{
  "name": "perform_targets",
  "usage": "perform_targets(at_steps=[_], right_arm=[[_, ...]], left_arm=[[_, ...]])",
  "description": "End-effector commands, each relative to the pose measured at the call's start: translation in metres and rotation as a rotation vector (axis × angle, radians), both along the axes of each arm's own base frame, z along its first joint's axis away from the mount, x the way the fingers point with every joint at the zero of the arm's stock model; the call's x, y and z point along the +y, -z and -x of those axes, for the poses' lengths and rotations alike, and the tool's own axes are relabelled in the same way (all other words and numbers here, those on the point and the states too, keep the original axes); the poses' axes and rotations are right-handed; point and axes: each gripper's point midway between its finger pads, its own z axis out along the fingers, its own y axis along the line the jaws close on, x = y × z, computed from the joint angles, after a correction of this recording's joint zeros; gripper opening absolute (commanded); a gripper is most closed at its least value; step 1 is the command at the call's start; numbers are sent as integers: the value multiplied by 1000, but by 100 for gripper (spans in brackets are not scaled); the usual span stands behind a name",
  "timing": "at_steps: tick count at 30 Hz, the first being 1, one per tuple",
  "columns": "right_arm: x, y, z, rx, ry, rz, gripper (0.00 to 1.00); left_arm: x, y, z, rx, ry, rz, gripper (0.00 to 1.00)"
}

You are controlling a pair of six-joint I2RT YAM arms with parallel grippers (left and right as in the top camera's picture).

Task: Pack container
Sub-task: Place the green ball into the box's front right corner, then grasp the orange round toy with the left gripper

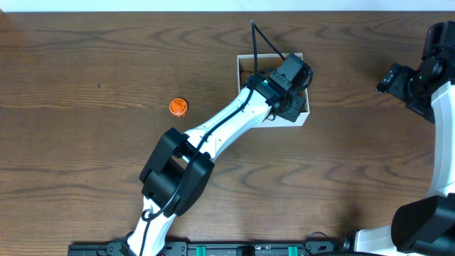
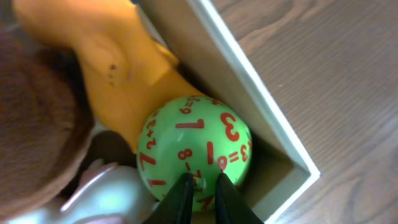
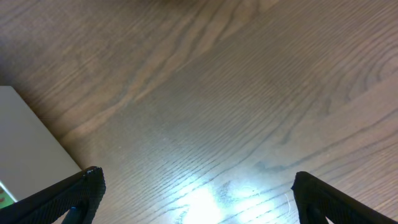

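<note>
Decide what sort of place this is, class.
Likely a robot lab workbench: a left arm and right arm at a wooden table, a white box holding toys, an orange token lying outside.

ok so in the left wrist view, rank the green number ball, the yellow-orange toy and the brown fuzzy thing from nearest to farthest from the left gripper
1. green number ball, right at the tips of the left gripper
2. yellow-orange toy, up and left, beside the ball
3. brown fuzzy thing, at the far left edge
</note>
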Motion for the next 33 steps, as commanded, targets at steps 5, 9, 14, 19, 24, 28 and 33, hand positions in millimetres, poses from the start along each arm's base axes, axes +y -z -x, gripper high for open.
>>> perform_targets(at_steps=[5,9,14,19,24,28,33], right_arm=[[1,4,1,14,-1,-14,99],[1,4,1,14,-1,-14,99],[1,4,2,14,-1,-14,99],[1,4,2,15,-1,-14,99],[1,4,2,15,-1,-14,99],[1,4,2,15,-1,-14,99],[1,4,2,15,-1,-15,99]], left_arm=[[-4,5,5,24,45,12,25],[2,-36,-3,-55,20,48,55],[24,-90,-9,-161,-35,54,68],[87,-133,-10,-239,-162,-62,76],[175,-147,-10,-193,-313,-193,77],[247,-121,-18,-47,-516,-255,77],[287,-60,-19,174,-607,-233,77]])
